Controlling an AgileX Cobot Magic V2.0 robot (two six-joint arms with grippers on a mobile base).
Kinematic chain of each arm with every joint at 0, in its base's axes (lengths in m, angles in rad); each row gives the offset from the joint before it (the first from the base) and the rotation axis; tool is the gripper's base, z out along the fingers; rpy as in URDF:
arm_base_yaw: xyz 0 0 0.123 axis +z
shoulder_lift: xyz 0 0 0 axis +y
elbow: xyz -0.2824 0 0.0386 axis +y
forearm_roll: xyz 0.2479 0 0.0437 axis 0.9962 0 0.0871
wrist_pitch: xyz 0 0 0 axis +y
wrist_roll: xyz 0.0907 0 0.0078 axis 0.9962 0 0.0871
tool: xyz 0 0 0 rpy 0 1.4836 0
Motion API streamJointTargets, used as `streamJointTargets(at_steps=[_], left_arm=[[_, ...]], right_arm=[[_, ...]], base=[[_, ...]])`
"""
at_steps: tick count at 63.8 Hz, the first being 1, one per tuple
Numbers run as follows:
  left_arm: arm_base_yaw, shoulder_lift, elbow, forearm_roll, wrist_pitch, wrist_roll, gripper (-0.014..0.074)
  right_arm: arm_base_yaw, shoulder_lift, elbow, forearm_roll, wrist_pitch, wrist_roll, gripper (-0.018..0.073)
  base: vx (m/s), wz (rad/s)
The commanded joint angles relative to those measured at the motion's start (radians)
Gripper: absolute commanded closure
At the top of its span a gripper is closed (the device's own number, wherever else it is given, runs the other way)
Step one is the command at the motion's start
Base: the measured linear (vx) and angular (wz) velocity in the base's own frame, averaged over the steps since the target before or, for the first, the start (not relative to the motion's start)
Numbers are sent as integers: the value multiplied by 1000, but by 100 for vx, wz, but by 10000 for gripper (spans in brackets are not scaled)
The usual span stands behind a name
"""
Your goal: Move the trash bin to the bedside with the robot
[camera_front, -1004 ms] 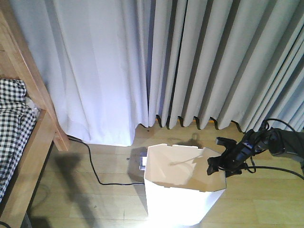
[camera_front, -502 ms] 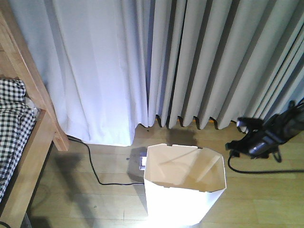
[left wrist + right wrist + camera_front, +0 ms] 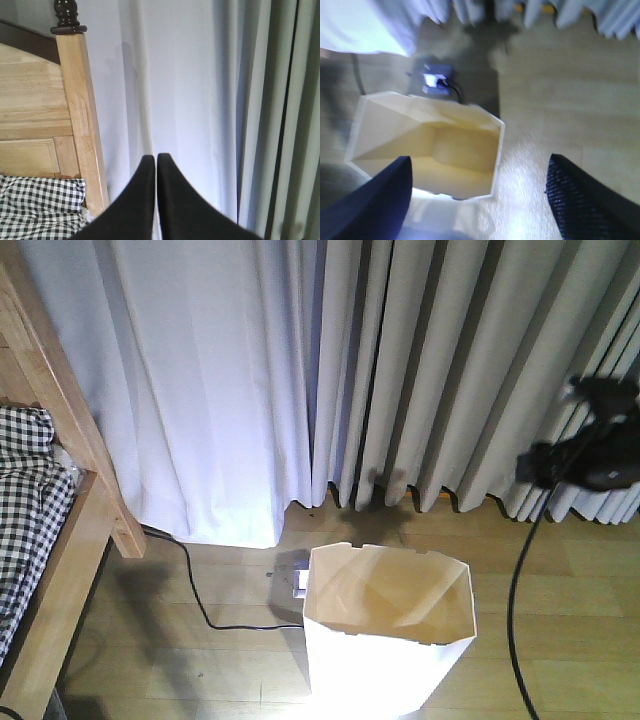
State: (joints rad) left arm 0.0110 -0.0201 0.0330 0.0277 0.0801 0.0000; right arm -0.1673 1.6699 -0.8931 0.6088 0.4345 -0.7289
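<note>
The white trash bin (image 3: 385, 655) stands upright on the wood floor, its cream inside showing. It stands a little right of the bed's wooden frame (image 3: 75, 570) with checked bedding (image 3: 30, 510). My right gripper (image 3: 560, 440) is a dark blur, high to the right of the bin and apart from it. In the right wrist view it (image 3: 480, 157) is open and empty above the bin (image 3: 427, 145). My left gripper (image 3: 156, 157) is shut and empty, facing the bedpost (image 3: 80, 110) and the curtain.
Grey curtains (image 3: 400, 370) hang to the floor behind the bin. A black cable (image 3: 200, 605) runs across the floor to a plug block (image 3: 298, 580) just behind the bin. Another black cable (image 3: 515, 610) hangs from my right arm.
My right gripper has moved from the bin's right rim up and to the right, clear of it. The bin has stayed in place. The left arm shows no earlier frame.
</note>
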Motion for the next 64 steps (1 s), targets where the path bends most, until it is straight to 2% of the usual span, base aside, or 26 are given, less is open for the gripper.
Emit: streamJointTargets(at_steps=[1, 7, 19, 29, 38, 46, 54, 64], left_arm=[[-6, -8, 12, -9, -74, -14, 603], [-6, -8, 12, -9, -74, -14, 603], [-6, -8, 12, -9, -74, -14, 603], [-6, -8, 12, -9, -74, -14, 603], [-6, -8, 12, -9, -74, -14, 603], [-6, -8, 12, -9, -74, -14, 603], [-6, -8, 12, -9, -74, -14, 603], [-6, -8, 12, -9, -74, -14, 603]], right_arm=[[-3, -188, -18, -26, 53, 5, 38], [-3, -350, -18, -97, 61, 54, 38], [-2, -602, -18, -305, 119, 134, 38], [41, -767, 66, -377, 91, 176, 38], [71, -930, 212, -381, 6, 187, 38], [86, -1072, 331, -381, -72, 240, 38], [86, -1262, 465, -381, -176, 319, 38], [86, -1487, 614, -389, -344, 328, 38]], base=[[0, 0], [0, 0], [0, 0], [0, 0], [0, 0], [0, 0], [0, 0], [0, 0]])
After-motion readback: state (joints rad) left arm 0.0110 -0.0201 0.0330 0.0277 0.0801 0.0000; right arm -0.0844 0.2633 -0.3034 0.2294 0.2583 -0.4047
